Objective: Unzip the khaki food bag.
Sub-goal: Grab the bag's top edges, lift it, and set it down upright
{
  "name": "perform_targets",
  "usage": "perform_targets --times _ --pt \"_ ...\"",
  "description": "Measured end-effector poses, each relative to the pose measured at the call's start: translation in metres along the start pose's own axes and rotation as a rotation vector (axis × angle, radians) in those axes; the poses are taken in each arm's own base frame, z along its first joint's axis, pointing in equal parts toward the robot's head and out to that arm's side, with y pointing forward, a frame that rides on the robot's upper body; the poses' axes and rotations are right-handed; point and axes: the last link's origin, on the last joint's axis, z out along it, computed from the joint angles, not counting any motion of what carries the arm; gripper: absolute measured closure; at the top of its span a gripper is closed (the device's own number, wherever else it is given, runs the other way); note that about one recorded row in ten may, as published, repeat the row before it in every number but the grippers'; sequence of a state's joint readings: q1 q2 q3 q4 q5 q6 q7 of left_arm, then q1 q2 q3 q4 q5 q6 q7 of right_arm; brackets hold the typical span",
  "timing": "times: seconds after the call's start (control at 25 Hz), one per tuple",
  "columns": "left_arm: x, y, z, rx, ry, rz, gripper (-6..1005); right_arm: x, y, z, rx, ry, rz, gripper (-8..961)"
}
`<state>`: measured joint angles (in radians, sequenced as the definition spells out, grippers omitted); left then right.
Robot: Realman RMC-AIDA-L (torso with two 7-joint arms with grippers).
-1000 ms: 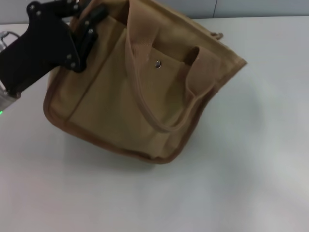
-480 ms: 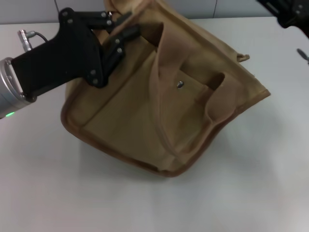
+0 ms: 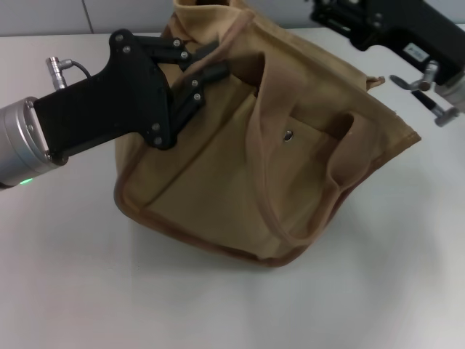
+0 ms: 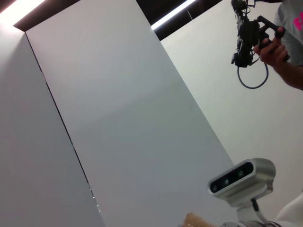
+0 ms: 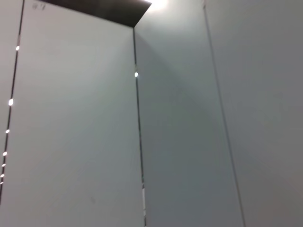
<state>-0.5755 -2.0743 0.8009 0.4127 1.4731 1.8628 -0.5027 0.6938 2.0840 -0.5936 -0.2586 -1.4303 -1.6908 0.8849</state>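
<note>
The khaki food bag (image 3: 218,174) stands tilted on the white table (image 3: 378,291) in the head view, with its front pocket and silver snap stud (image 3: 288,135) facing me. One webbing handle (image 3: 270,196) hangs down the front. My left gripper (image 3: 212,62) is shut on the bag's upper left edge. My right gripper (image 3: 334,14) hovers just beyond the bag's far right top. A small tab (image 3: 374,81) sticks out at the bag's right corner. The top zipper is hidden. A sliver of tan fabric (image 4: 194,220) shows in the left wrist view.
The wrist views show mostly grey walls, plus in the left wrist view a camera on a stand (image 4: 241,179) and a person's hand holding a device (image 4: 258,40). Bare table lies in front of and to the right of the bag.
My left gripper has pulled the bag to the right and towards me. My right arm has come into view at the top right and moved in towards the bag's top.
</note>
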Motion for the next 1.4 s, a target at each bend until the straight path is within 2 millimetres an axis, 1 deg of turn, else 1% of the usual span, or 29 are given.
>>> perform_targets --times 0.2,0.28,0.32,0.44,0.52,0.56,0.64,0.72,0.76,0.84,0.88,0.92,1.0,1.04,1.08,1.12,1.2,1.4 --pt "0.0 0.001 0.001 -0.007 -0.001 -0.002 913 0.008 0.004 0.017 -0.059 0.07 0.013 108" --pt "0.0 0.001 0.001 -0.008 0.0 -0.001 913 0.015 0.004 0.022 -0.085 0.138 0.004 108" --pt "0.0 0.001 0.001 -0.01 0.001 -0.001 913 0.015 0.004 0.022 -0.085 0.138 0.004 108" --pt "-0.001 0.001 0.003 -0.018 0.001 -0.003 913 0.02 0.005 0.025 -0.117 0.211 0.004 107" --pt "-0.001 0.001 0.004 -0.022 0.0 -0.005 913 0.019 0.006 0.018 -0.135 0.257 0.024 107" --pt "-0.001 0.001 0.004 -0.023 0.0 -0.005 913 0.019 0.006 0.018 -0.135 0.257 0.024 107" --pt "-0.001 0.001 0.004 -0.024 0.001 -0.004 913 0.017 0.004 0.008 -0.117 0.283 0.04 107" --pt "0.0 0.0 0.006 -0.025 0.003 -0.001 913 0.016 0.003 -0.009 -0.092 0.325 0.057 107" --pt "0.0 0.0 0.006 -0.026 0.004 0.0 913 0.016 0.003 -0.009 -0.092 0.325 0.057 107" --pt "0.0 -0.001 0.007 -0.028 0.006 0.003 913 0.014 0.005 -0.025 -0.07 0.339 0.047 107" --pt "0.0 -0.002 0.008 -0.029 0.007 0.004 913 0.013 0.009 -0.043 -0.051 0.341 0.039 107" --pt "0.0 -0.002 0.009 -0.031 0.008 0.005 913 0.013 0.009 -0.043 -0.051 0.341 0.039 107" --pt "0.0 -0.003 0.01 -0.032 0.01 0.007 913 0.011 0.015 -0.059 -0.038 0.326 0.027 107" --pt "0.001 -0.003 0.01 -0.034 0.011 0.008 913 0.009 0.017 -0.063 -0.031 0.308 0.019 108" --pt "0.001 -0.004 0.011 -0.036 0.013 0.009 913 0.003 0.017 -0.068 -0.004 0.248 -0.005 108" --pt "0.001 -0.004 0.012 -0.038 0.014 0.009 913 0.003 0.017 -0.068 -0.004 0.248 -0.005 108" --pt "0.001 -0.004 0.014 -0.049 0.016 0.006 913 -0.002 0.013 -0.064 0.021 0.187 -0.017 108" --pt "0.0 -0.002 0.015 -0.061 0.011 0.001 913 -0.007 0.004 -0.033 0.014 0.087 -0.009 108"
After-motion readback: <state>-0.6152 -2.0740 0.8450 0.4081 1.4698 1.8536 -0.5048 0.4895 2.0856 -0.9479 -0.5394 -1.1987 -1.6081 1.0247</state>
